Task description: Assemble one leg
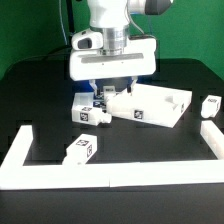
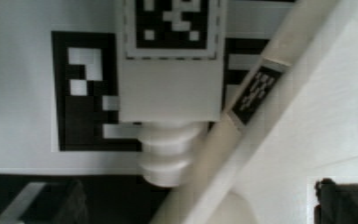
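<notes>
On the black desk (image 1: pixel 40 85), the exterior view shows one large white panel (image 1: pixel 160 108) with a raised rim, one white rail (image 1: pixel 20 150) fencing three sides of the work area, and three stubby tagged blocks lying loose: the near block (image 1: pixel 86 113) just beside the panel's corner on the exterior view's left, the front block (image 1: pixel 82 150) close to the rail, and the far block (image 1: pixel 211 106) well apart on the exterior view's right. One arm hangs over the middle, its tool (image 1: pixel 103 96) lowered to the panel's corner on the exterior view's left, just beside the near block. The fingers are spread and not pinching anything. The wrist view is filled by the leg (image 2: pixel 167 85), a white block with one tag on its upper side and a ribbed screw stub at one end; the stub meets the panel's slanting rim. Whether it is one of the three counted or a fourth, I cannot tell.
</notes>
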Controlling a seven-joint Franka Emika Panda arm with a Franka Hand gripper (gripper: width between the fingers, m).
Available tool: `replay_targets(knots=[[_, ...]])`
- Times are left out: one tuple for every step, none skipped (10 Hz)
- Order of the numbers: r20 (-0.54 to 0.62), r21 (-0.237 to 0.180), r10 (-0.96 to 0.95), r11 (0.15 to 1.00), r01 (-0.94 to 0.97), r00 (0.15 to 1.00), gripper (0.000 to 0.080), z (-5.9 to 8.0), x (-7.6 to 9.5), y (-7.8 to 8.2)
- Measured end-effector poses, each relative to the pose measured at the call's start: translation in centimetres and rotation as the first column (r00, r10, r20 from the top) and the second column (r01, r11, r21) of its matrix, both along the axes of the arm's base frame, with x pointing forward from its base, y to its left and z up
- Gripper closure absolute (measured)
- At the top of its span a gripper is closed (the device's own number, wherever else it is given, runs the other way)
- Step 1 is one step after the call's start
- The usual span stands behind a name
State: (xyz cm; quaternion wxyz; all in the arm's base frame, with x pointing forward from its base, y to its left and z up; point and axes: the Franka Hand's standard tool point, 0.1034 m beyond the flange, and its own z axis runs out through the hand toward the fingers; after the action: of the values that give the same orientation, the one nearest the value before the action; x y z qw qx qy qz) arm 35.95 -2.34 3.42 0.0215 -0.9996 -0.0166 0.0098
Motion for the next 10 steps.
replay_targets(knots=[[0.016,-0.007,0.012,1.0,-0.012,1.0,0.015,0.1,0.2,-0.2],[0.016,-0.006,0.01,1.0,-0.01,1.0,0.015,0.1,0.3,-0.2],[0.017,-0.006,0.01,1.0,-0.01,1.0,0.015,0.1,0.3,-0.2],[0.017,-0.006,0.01,1.0,-0.01,1.0,0.015,0.1,0.3,-0.2],[0.014,-0.006,-0.013,1.0,0.013,1.0,0.015,0.0,0.3,-0.1],[0.006,-0.006,-0.047,0.999,0.047,0.999,0.015,-0.3,0.3,0.0],[-0.001,-0.009,-0.075,0.997,0.075,0.997,0.015,-0.9,0.4,0.4],[-0.01,-0.011,-0.088,0.996,0.088,0.996,0.015,-1.7,0.5,0.5],[-0.015,-0.012,-0.1,0.995,0.1,0.995,0.015,-2.3,0.9,0.5],[-0.016,-0.012,-0.105,0.994,0.105,0.994,0.015,-2.5,1.2,0.5]])
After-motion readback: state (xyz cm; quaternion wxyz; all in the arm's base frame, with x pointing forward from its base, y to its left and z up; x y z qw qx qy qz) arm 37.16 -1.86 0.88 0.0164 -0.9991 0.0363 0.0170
